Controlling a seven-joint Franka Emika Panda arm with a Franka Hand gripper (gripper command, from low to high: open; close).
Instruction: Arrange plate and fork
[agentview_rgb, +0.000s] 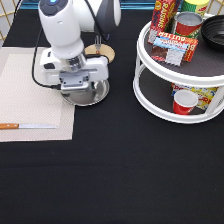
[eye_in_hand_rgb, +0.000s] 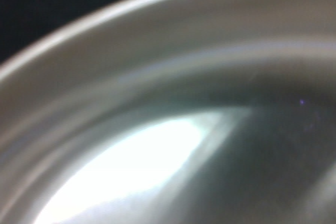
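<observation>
The gripper (agentview_rgb: 80, 86) is down on the plate (agentview_rgb: 95, 95), which sits partly on the black table (agentview_rgb: 125, 170) and partly over the mat's (agentview_rgb: 30, 100) right edge in the exterior view, its near rim showing from under the hand; the hand's body hides the jaws, so I cannot tell how they stand or whether they hold the rim. The wrist view is filled by the plate's (eye_in_hand_rgb: 172, 150) shiny inside and raised rim, seen from very close. The fork (agentview_rgb: 98, 44) rests on the wooden disc (agentview_rgb: 102, 52) just above the plate, and a knife (agentview_rgb: 25, 126) lies on the mat's lower edge, well apart from the hand.
</observation>
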